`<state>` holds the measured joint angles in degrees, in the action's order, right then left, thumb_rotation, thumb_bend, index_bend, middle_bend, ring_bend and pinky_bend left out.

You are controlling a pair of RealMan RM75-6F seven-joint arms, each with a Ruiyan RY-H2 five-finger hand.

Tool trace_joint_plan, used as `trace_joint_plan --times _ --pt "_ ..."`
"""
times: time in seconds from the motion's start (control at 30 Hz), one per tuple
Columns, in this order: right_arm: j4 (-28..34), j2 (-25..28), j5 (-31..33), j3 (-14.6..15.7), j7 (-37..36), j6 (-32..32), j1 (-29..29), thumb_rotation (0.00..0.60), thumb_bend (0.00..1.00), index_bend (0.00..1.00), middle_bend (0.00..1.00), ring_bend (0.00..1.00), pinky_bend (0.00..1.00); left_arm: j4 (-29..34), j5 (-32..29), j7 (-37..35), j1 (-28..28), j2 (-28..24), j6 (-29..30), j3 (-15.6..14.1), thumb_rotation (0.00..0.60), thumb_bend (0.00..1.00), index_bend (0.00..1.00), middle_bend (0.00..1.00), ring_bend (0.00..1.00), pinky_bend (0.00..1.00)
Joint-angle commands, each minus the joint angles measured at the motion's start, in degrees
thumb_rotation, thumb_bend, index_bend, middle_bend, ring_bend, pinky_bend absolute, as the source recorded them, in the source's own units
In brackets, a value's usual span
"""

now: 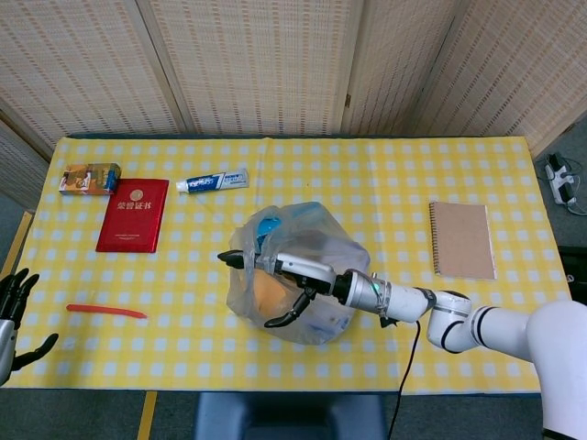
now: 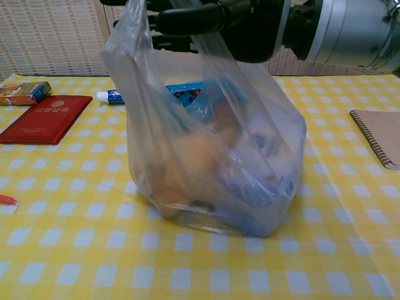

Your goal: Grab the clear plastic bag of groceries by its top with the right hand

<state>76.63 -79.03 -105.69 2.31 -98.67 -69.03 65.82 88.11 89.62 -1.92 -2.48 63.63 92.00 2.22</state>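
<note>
The clear plastic bag (image 1: pixel 316 243) stands upright in the middle of the yellow checked table (image 1: pixel 413 174), with an orange item, blue packets and other groceries inside. My right hand (image 1: pixel 286 275) reaches in from the right at the bag's top. Its fingers (image 1: pixel 240 259) are spread to the left and its thumb (image 1: pixel 280 318) is apart from them. In the chest view the bag (image 2: pixel 212 156) rises to my right hand (image 2: pixel 215 22), whose dark fingers lie behind the loose plastic and do not visibly pinch it. My left hand (image 1: pixel 14 316) hangs off the table's front left corner, fingers apart and empty.
A red booklet (image 1: pixel 134 214), a toothpaste tube (image 1: pixel 213 181) and a small colourful box (image 1: pixel 90 178) lie at the back left. A thin red stick (image 1: pixel 105 311) lies near the front left edge. A brown spiral notebook (image 1: pixel 462 240) lies on the right.
</note>
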Motion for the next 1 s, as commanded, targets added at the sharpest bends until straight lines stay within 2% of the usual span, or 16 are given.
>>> trace_joint_plan --times 0.03,0.43,0.8,1.0 --pt "-0.2 -0.3 0.2 -0.1 -0.5 0.6 0.6 0.600 0.25 0.00 0.00 0.01 0.00 0.0 0.0 0.0 0.1 0.0 0.1 0.0 0.600 0.23 0.01 0.08 0.06 0.04" --pt "-2.7 -2.9 1.3 -0.9 -4.1 3.4 4.4 0.600 0.24 0.00 0.00 0.04 0.00 -0.2 -0.3 -0.7 0.4 -0.3 0.5 0.3 0.600 0.23 0.01 0.08 0.06 0.04" --pt "-2.8 -3.2 1.6 -1.5 -5.9 1.2 5.5 0.600 0.23 0.00 0.00 0.07 0.00 -0.3 -0.3 -0.6 0.4 -0.2 0.3 0.3 0.600 0.23 0.01 0.08 0.06 0.04" --pt "-3.5 -3.6 1.7 -2.2 -7.7 -2.3 4.9 0.600 0.23 0.00 0.00 0.09 0.00 -0.1 -0.3 -0.1 0.5 -0.1 0.2 0.2 0.600 0.23 0.01 0.07 0.06 0.04"
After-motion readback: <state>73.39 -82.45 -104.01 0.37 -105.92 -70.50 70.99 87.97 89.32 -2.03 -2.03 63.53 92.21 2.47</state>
